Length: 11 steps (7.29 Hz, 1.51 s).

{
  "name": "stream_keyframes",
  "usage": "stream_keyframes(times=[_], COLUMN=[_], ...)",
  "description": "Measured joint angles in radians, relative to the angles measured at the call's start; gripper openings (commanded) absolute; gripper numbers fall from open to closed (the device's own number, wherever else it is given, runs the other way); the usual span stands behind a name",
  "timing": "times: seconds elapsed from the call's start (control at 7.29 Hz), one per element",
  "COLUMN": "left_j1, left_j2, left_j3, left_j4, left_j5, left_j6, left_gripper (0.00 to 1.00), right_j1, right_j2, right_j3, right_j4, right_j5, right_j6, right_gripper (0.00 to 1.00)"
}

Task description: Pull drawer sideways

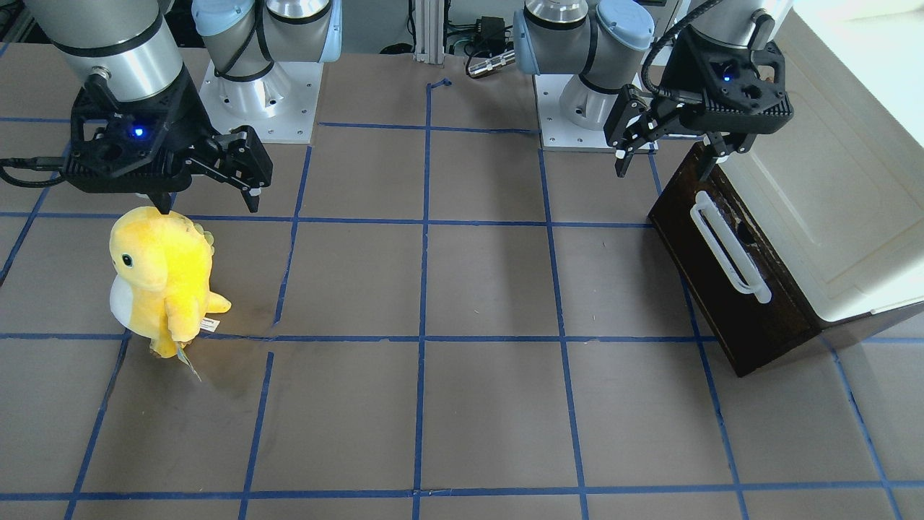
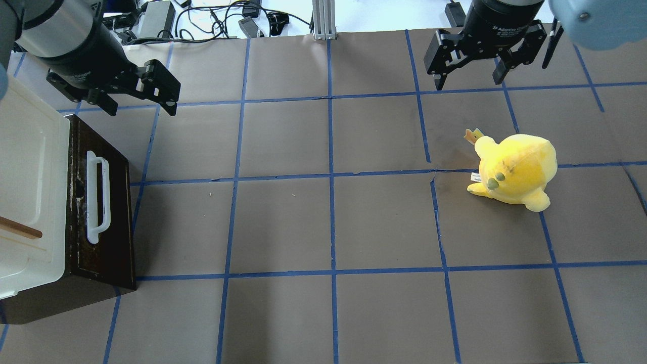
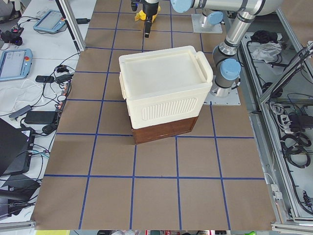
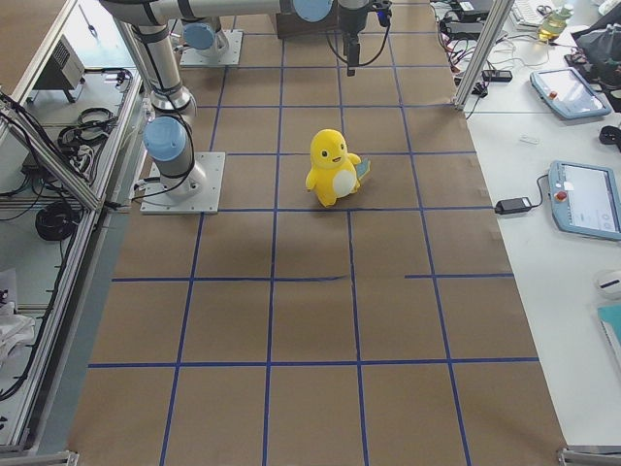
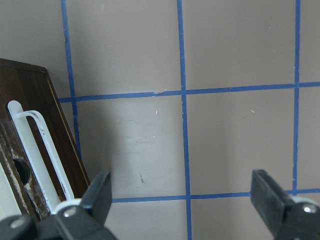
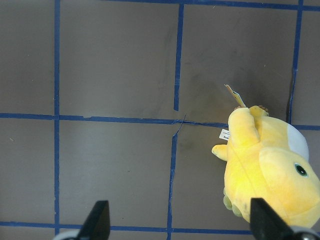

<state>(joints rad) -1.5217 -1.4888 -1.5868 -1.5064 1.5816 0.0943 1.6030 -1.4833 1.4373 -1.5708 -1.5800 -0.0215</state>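
Dark brown wood fronts the drawer [image 2: 115,212], shut under the cream cabinet [image 2: 30,167] at the table's [image 2: 328,222] left end. The left tool [image 2: 139,101] hovers spread near one end of the front, clear of the white bar handle [image 2: 96,197]. A skewed grip could slip, or drag the cabinet along. Open table lies ahead. The right tool [image 2: 467,81], also spread, and the yellow plush [image 2: 515,169] are well apart.

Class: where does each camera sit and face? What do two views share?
Front-facing: across table, facing robot; left end effector, right end effector.
Overhead: behind robot, looking down; both end effectors.
Exterior left: table's left end; cream plastic cabinet, left arm.
Exterior right: right end; yellow plush toy, right arm.
Left wrist: downward; dark brown wooden drawer, fingers.
Right wrist: downward; toy, fingers.
Front-facing and overhead share drawer, toy.
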Motion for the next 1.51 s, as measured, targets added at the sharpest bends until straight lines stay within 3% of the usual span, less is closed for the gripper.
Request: stream_keyframes(times=[0.69,1.23,1.51], left_j1=[0.0,-0.097,-0.139], left_j2=[-0.019,-0.097,-0.186], left_j3=[0.001,-0.044,-0.064], left_j4=[-0.003,-0.016,-0.014], left_j5=[0.017,0.176,0.325], left_j6=[-0.045,-0.272,-0.41], left_gripper=[1.0,1.0,1.0], right_j1=[0.0,0.0,0.0], right_j2=[0.0,0.0,0.0], right_j3=[0.0,0.0,0.0], right_j4=[0.0,0.0,0.0], right_j5=[0.0,0.0,0.0], right_j6=[0.0,0.0,0.0], right_gripper=[1.0,1.0,1.0])
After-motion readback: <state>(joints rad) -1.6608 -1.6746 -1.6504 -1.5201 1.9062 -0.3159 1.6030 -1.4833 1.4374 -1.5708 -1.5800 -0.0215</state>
